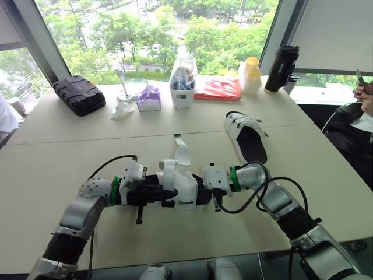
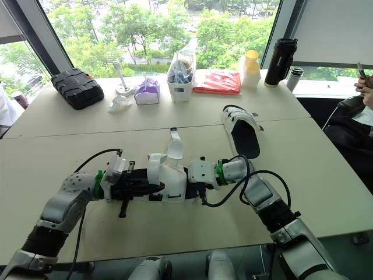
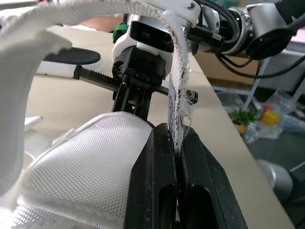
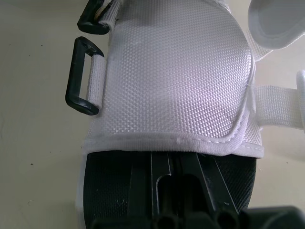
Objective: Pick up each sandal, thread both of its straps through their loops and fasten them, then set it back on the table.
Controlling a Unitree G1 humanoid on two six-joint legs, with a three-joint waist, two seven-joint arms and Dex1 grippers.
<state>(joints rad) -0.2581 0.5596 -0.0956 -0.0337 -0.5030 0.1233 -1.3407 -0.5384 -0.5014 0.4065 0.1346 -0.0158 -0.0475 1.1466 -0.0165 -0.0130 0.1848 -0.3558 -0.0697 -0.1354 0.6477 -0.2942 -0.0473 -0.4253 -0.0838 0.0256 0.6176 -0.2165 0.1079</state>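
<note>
Left eye view: sandal [image 1: 180, 184] sits low over the near part of the table [image 1: 70, 151], straight ahead of the robot and bridged between both arms. Its long axis runs left-right, one end toward each wrist.

- The free strap [image 1: 182, 153] stands up from the middle of the sandal, tip pointing away from the robot, roughly midway between the two grippers. It is not threaded.
- The black loops [image 4: 83, 76] show in the right wrist view, hanging off one long edge of the white upper, both unfilled. Which edge that is in the head views can't be told.
- The left gripper [image 1: 156, 191] comes in along the axis from the left end. The left wrist view shows it pinched tight on a thin strip of white webbing [image 3: 177, 95].
- The right gripper [image 1: 214, 185] butts the opposite end, over the black footbed. Whether it grips can't be told.
- The second sandal [image 1: 247, 137] lies flat on the table, well apart, beyond the right arm, long axis running away from the robot.

Judgement: the right arm is the anchor, so the strap-to-loop move likely falls to the left arm, working across the axis.
</note>
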